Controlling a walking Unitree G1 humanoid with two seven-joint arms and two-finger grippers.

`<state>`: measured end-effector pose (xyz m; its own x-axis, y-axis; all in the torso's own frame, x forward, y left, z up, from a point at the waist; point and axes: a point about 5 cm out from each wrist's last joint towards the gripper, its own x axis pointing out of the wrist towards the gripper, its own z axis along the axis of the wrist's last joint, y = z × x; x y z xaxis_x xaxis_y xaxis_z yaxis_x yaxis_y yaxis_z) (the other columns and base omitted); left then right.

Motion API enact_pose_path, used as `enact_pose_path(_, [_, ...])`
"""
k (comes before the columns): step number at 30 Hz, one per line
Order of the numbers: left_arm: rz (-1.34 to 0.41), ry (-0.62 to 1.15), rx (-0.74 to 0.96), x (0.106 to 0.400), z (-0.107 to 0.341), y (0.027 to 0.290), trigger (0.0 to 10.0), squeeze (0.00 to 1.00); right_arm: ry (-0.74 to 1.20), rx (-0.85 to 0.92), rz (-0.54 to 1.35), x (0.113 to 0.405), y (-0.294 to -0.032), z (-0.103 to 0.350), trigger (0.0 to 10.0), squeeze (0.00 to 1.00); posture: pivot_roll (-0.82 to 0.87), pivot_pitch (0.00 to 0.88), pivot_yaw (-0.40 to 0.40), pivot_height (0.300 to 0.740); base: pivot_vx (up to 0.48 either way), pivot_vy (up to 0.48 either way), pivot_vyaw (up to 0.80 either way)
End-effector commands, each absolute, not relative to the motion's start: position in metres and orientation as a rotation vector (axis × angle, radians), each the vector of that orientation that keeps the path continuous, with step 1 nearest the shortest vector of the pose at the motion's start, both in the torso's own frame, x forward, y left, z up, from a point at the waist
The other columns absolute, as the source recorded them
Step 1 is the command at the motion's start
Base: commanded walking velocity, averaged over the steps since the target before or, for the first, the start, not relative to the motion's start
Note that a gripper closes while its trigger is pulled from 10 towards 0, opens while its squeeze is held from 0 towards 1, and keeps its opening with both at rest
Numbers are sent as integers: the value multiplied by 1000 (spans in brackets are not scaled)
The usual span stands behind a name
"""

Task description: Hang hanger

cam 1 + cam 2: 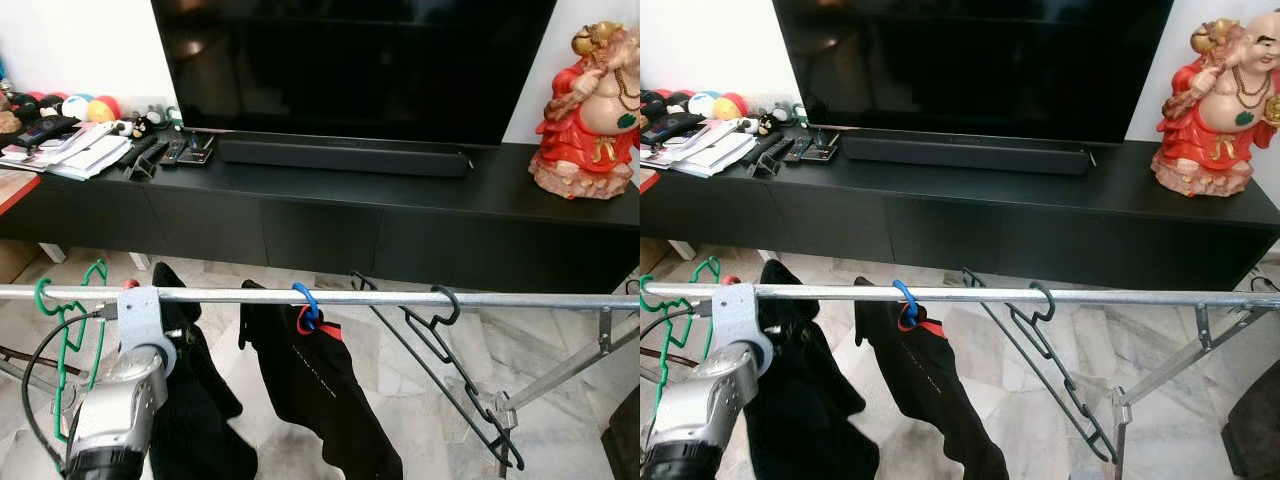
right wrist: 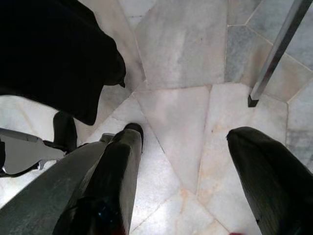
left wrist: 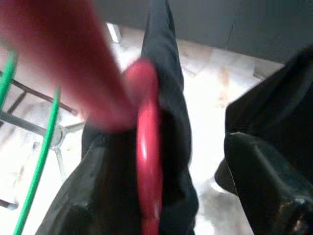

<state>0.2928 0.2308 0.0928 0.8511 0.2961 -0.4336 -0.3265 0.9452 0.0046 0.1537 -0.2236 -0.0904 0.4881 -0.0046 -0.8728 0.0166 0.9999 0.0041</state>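
Steel drying rail (image 1: 400,297) is running across in front of the black TV console (image 1: 330,215). Left arm is reaching up to the rail's left end; left gripper (image 3: 195,147) is sitting by the red hanger (image 3: 149,166), grip state cannot tell. Red hanger is carrying a black garment (image 1: 195,400), hooked beside the green hanger (image 1: 68,330). Right gripper (image 2: 183,161) is hanging low over the marble floor (image 2: 181,73), fingers spread, holding nothing.

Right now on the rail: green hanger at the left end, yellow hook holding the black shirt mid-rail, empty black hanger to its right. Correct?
Not quite: the hook holding the black shirt is blue, not yellow; the left eye view shows it over the rail. The rest stands: the green hanger sits at the left end and the empty black hanger hangs to the right.
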Motion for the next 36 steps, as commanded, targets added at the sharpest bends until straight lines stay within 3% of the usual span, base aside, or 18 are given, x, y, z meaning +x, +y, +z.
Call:
enact_pose_path(1, [320,450,-76,288,91,230,10000,0,1060,18,-22,152,-223,-91,10000,0,-17,72,-5,740,0,0,0])
enact_pose_path(9, [325,371,-122,265,88,232,10000,0,1054,7,-34,152,-223,-91,10000,0,-8,70,-5,740,0,0,0])
enact_pose_path(10, [327,369,-120,266,88,233,8902,0,1053,6,-34,152,-223,-91,10000,0,-7,70,-5,740,0,0,0])
enact_pose_path(12, [328,368,-117,265,89,233,8902,0,1053,6,-35,152,-224,-91,10000,0,-7,70,-5,740,0,0,0])
enact_pose_path(13, [334,371,-112,266,88,234,2235,0,1051,7,-36,152,-224,-91,10000,0,-10,69,-5,740,0,0,0])
enact_pose_path(14, [348,370,-103,267,88,236,0,0,1047,10,-38,152,-224,-91,10000,0,-13,69,-4,740,0,0,0])
enact_pose_path(36, [334,381,-102,277,87,225,0,0,1041,25,-34,153,-222,-91,10000,0,-16,71,-4,740,0,0,0])
